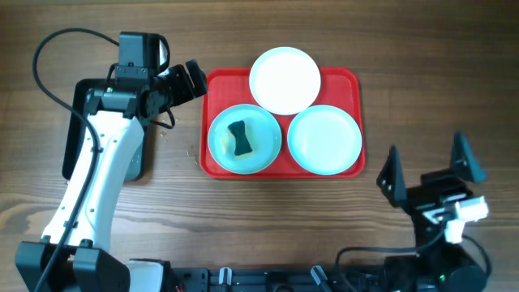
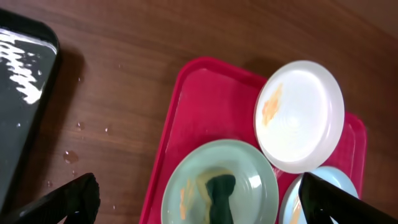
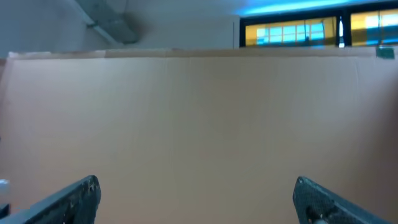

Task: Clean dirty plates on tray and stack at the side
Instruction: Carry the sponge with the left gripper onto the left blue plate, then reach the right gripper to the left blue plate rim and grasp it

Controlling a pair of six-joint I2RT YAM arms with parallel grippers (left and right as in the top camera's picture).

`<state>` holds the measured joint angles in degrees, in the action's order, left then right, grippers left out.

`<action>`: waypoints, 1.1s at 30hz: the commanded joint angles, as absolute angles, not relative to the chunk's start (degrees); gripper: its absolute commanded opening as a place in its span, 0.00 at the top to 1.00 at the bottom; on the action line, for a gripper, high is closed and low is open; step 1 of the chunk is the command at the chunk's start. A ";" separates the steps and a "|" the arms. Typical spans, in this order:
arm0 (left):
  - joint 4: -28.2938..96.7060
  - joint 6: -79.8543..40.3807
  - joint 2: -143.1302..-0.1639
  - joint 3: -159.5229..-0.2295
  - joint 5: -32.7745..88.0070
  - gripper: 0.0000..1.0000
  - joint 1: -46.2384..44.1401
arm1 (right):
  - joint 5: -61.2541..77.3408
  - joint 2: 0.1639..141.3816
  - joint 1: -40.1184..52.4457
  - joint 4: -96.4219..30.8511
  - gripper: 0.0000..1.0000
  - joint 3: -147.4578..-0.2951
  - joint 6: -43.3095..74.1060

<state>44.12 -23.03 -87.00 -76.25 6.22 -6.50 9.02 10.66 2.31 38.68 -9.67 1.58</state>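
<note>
On the red tray [image 1: 350, 85] sit three plates [image 1: 324, 139], a dark sponge [image 1: 240, 139] lying in the left one, likely for wiping. The left gripper [image 1: 190, 81] hovers spread beside the tray, while the right gripper [image 1: 428, 165] is moving fast, spread, well apart.

The table [image 1: 430, 49] is brown wood with darker lines running along it, and the light on it is soft and even. A few small wet drops [image 2: 70, 155] shine on the wood.

A big plain brown board [image 3: 199, 130] stands up and hides most of the room. Above the board, on the left, is a grey wall [image 3: 37, 25] with a grey pipe [image 3: 111, 23] on it. Above the board, on the right, is a row of windows [image 3: 289, 31] glowing yellow. A strip of blue light [image 3: 292, 7] runs just over them
</note>
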 commanded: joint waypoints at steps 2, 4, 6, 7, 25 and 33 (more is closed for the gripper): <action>44.01 -22.92 -87.15 -76.47 5.87 0.00 -6.20 | 13.47 39.83 2.17 6.61 0.00 -45.47 -9.15; 44.23 -22.92 -87.15 -76.47 5.87 0.00 -6.20 | 21.12 60.03 2.17 -9.76 0.00 -64.18 -8.99; 44.86 -22.92 -87.15 -76.44 5.87 0.00 -6.20 | 32.62 72.31 2.17 -8.29 0.00 -69.63 -1.15; 44.86 -22.92 -87.15 -76.44 5.87 0.00 -6.20 | 41.69 76.71 2.15 -3.09 0.00 -69.63 2.66; 46.19 -22.94 -87.15 -76.44 6.98 0.00 -6.26 | 9.89 114.76 28.23 -35.22 0.48 -85.76 -3.86; 46.13 -22.94 -87.15 -76.44 6.98 0.00 -6.26 | 10.55 119.63 28.12 -40.18 0.62 -84.73 -4.40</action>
